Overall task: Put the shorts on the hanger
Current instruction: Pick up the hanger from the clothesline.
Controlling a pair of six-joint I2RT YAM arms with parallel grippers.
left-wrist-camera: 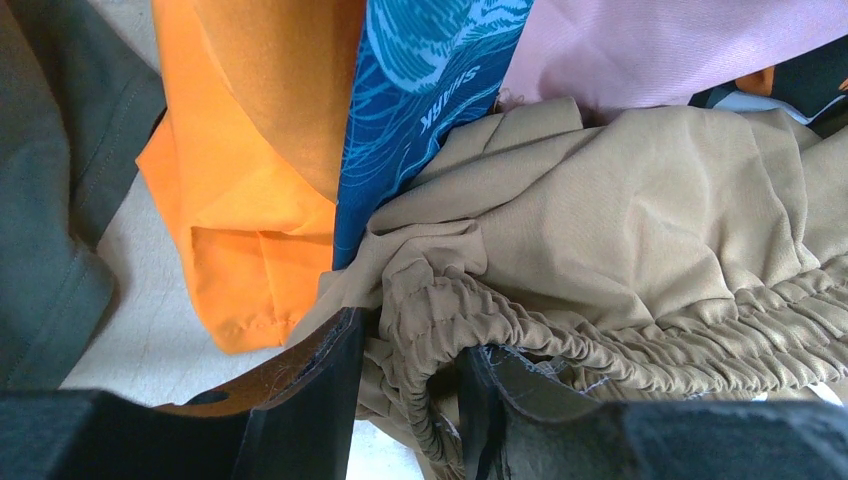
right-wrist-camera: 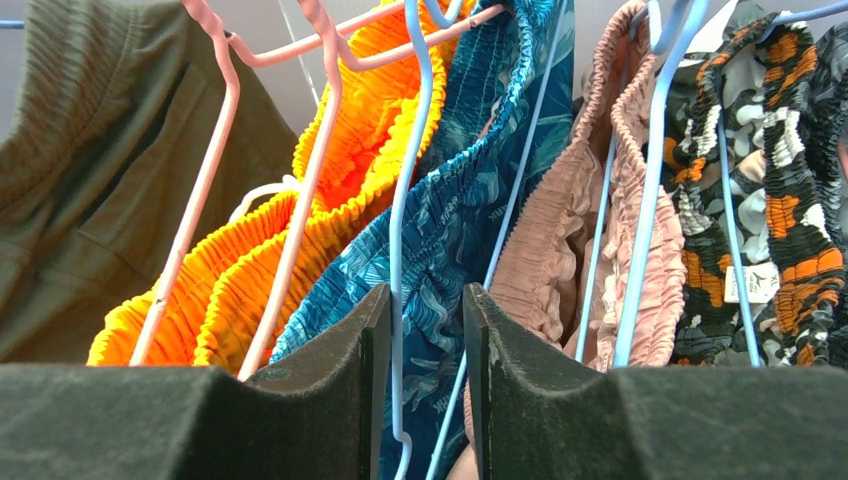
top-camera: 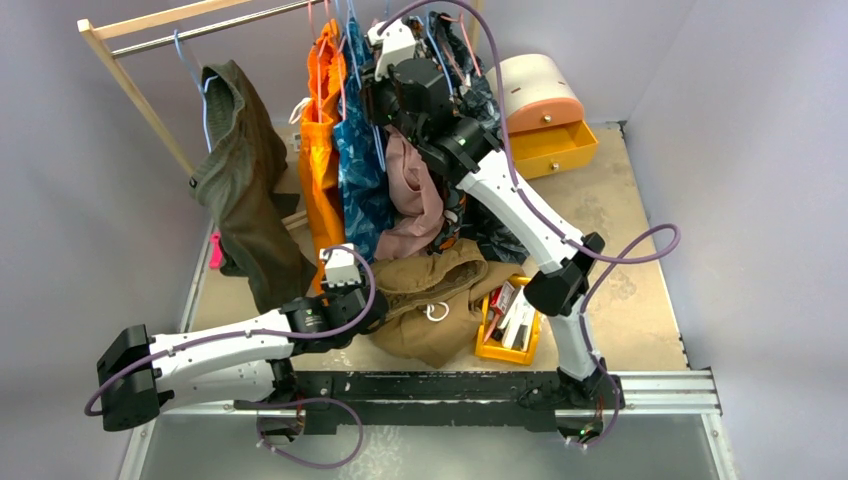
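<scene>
While low at the near side, left gripper [left-wrist-camera: 410, 400]: clenched on the gathered waistband [left-wrist-camera: 560, 335] of the shorts [left-wrist-camera: 620, 220], elastic bunched between both fingers.
Shorts: heaped on the table [top-camera: 620, 200] just beyond the arm bases, tan cloth crumpled, white drawstring [top-camera: 437, 312] looped on top, not yet on any wire.
Beside the heap: yellow tray [top-camera: 490, 345] touching on the right; hems of the orange shorts [left-wrist-camera: 250, 150] and the blue patterned shorts [left-wrist-camera: 420, 90] hanging down against the tan cloth.
Further up, right gripper [right-wrist-camera: 427, 330]: raised to the rack, jaws part-way apart astride a thin light-blue wire, released rather than pinching as far as visible.
Hanger [right-wrist-camera: 398, 230]: judged to be that wire, hung among crowded garments, pink hangers [right-wrist-camera: 300, 190] on one side, more blue ones on the other.
Step in hand: likely securing the hanger before bringing it to the shorts.
Doing it well: close squarely on that one wire, clear of the patterned cloth behind; lift the hook off the rail [top-camera: 200, 27] before pulling out, so as not to drag neighbours; keep the waistband grip firm for threading.
Risk: snagging an adjacent wire or elastic.
</scene>
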